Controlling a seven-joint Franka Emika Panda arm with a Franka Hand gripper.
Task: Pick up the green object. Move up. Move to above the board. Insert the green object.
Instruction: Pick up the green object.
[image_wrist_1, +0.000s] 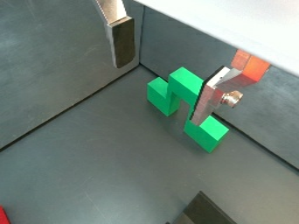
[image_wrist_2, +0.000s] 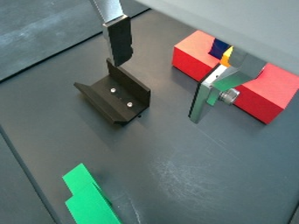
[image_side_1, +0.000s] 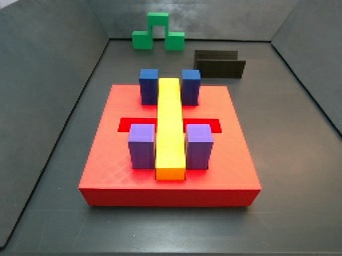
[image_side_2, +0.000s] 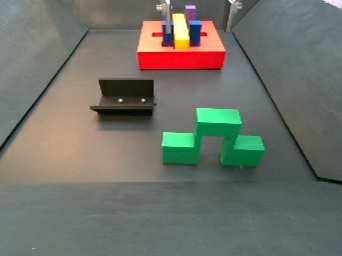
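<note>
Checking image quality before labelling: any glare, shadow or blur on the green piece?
In a wrist view the green object is sharp, evenly lit under the open gripper; in a side view the green object casts a faint shadow; in a side view, far behind the board, the green object looks small, soft.

No readable text, labels or numbers anywhere.

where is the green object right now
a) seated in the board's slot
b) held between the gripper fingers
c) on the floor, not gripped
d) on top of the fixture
c: the green object sits on the floor away from the board, and in a wrist view the gripper is open with its fingers apart above it.
</note>
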